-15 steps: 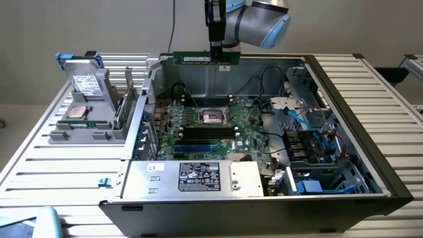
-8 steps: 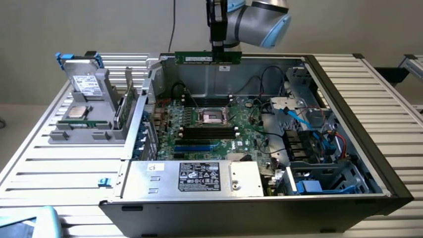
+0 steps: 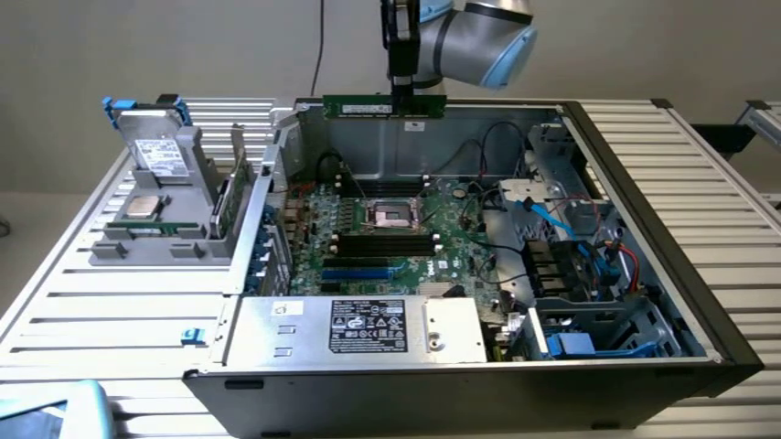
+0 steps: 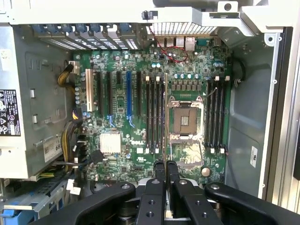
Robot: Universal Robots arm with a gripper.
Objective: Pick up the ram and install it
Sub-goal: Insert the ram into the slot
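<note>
The ram (image 3: 382,107), a long green stick with a white label, hangs level above the back wall of the open computer case (image 3: 720,347). My gripper (image 3: 401,87) comes down from above and is shut on the stick's top edge. In the wrist view the ram (image 4: 165,117) shows edge-on as a thin line between my fingertips (image 4: 159,169). It hangs over the motherboard (image 4: 117,154), in line with the black memory slots (image 4: 154,115) beside the empty processor socket (image 4: 185,119). More black slots (image 4: 214,115) lie on the socket's other side.
A silver power supply (image 3: 354,325) fills the case's front. Cables and drive bays (image 3: 561,229) crowd the exterior view's right. On the exterior view's left, a grey holder (image 3: 165,242) carries a hard drive (image 3: 159,151) with blue tabs and a square silver chip (image 3: 146,204).
</note>
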